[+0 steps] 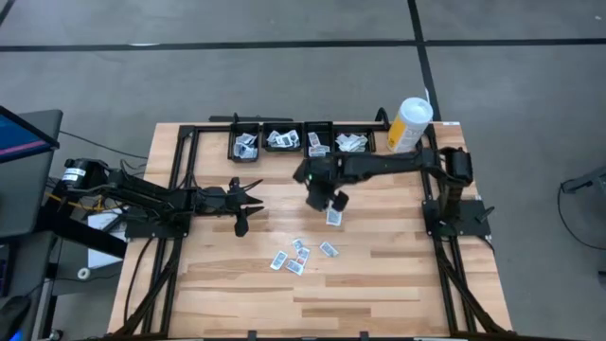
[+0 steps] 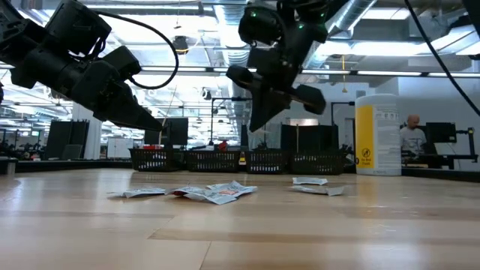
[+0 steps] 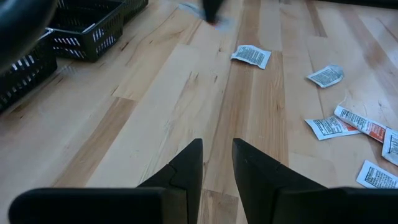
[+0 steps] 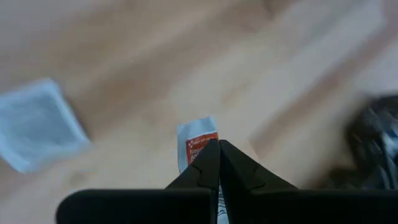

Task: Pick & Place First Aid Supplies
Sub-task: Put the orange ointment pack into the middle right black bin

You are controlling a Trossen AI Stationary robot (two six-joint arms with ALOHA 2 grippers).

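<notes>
Several first aid packets (image 1: 294, 258) lie flat in a loose cluster on the wooden table, with one more (image 1: 333, 217) lying farther back. My right gripper (image 4: 217, 144) hangs above the table's middle (image 1: 320, 199), shut on a small white packet with orange print (image 4: 198, 142). Another packet (image 4: 37, 121) lies on the table below it. My left gripper (image 3: 216, 146) waits at the table's left (image 1: 248, 204), open with a narrow gap and nothing between its fingers. My right gripper pinches the white-and-orange packet between its two fingertips, at the packet's near edge (image 4: 200, 155). The fingers slant down at it from above. The packet sticks out past the fingertips, lifted clear of the table.
A row of black bins (image 1: 299, 142) with sorted packets stands along the far edge. A tall white-and-yellow canister (image 1: 409, 123) stands at the far right. Black frame rails (image 1: 180, 170) run along the table's left and right sides. A person (image 2: 411, 139) shows far behind.
</notes>
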